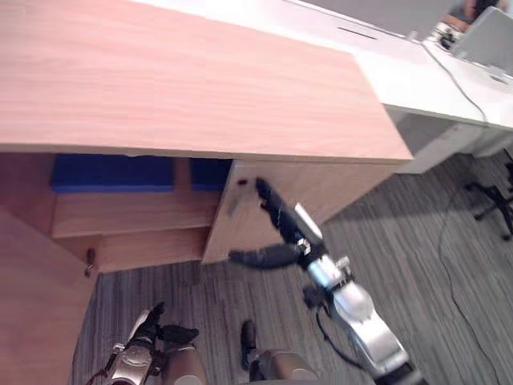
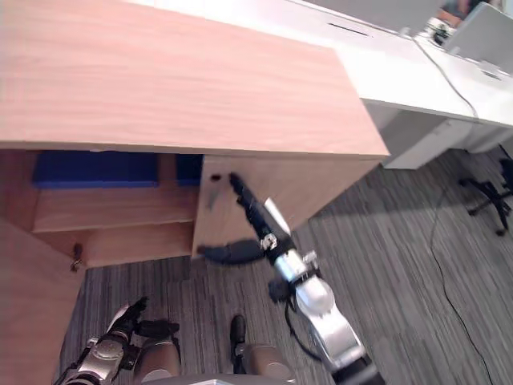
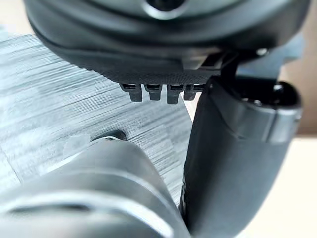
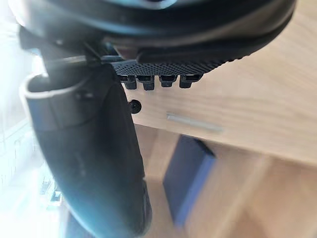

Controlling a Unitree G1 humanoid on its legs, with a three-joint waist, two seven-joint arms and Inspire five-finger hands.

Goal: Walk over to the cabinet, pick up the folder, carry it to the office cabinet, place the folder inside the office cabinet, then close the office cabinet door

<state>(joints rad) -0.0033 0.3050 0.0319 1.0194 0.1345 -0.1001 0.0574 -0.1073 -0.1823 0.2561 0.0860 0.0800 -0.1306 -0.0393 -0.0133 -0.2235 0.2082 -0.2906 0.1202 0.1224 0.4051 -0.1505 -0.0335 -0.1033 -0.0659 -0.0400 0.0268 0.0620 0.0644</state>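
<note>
R hand (image 1: 290, 234): fingers (image 1: 271, 202) straight, thumb (image 1: 260, 257) splayed wide, holding nothing. Tips sit at or just off the face of the closed right door (image 1: 228, 220), below its dark knob (image 1: 242, 183); can't tell if they touch.

Risks as I see them: flat fingertips on a smooth panel could skid off w/o moving it. The thumb hangs near the door's free edge, so a hard swing of the left door might trap it against the frame. The left door (image 1: 32, 305) stands wide open at the lower left, so that's the one leaf left to shut.

L hand (image 1: 148, 330) is low by the carpet (image 1: 417, 241), fingers loose, empty.

The blue folder (image 1: 112, 172) lies on the upper shelf (image 1: 128, 212) inside the cabinet, under the wooden top (image 1: 176, 80). If it juts past the shelf edge it could block the door.

Hard to read: a 2nd blue patch (image 1: 210, 172) just beside the folder, same item or not, no idea. The folder's front edge is in shadow. The small fitting (image 1: 89, 261) on the left door, key or handle, is too small to tell. The white desk (image 1: 417, 80) runs off frame
</note>
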